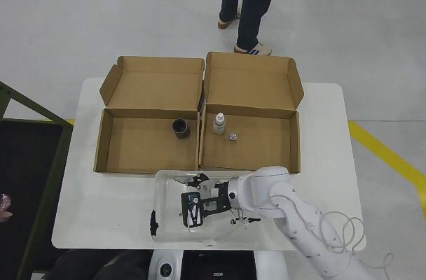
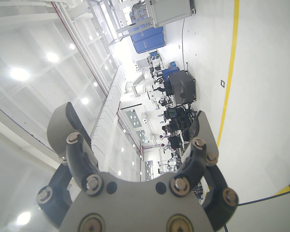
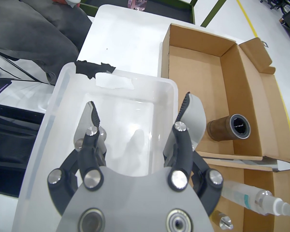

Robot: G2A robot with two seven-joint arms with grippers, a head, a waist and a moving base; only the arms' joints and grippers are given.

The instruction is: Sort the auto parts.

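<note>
The left gripper (image 2: 135, 109) points up into the hall, fingers spread wide with nothing between them; its place relative to the table (image 1: 325, 112) cannot be made out. On that white table, the left cardboard box (image 1: 139, 157) holds a dark brown cylinder (image 1: 180, 128) with a hollow, metal-rimmed end. In front, the right gripper (image 1: 192, 203) hangs over the clear plastic bin (image 1: 164, 203) with torn black tape (image 3: 91, 67) on its rim, fingers apart and bare, hiding part of the bin floor from above. The right cardboard box (image 1: 269, 147) holds a white spray bottle (image 1: 219, 124) and, just beside it, a small shiny metal part (image 1: 234, 136) too small to make out.
</note>
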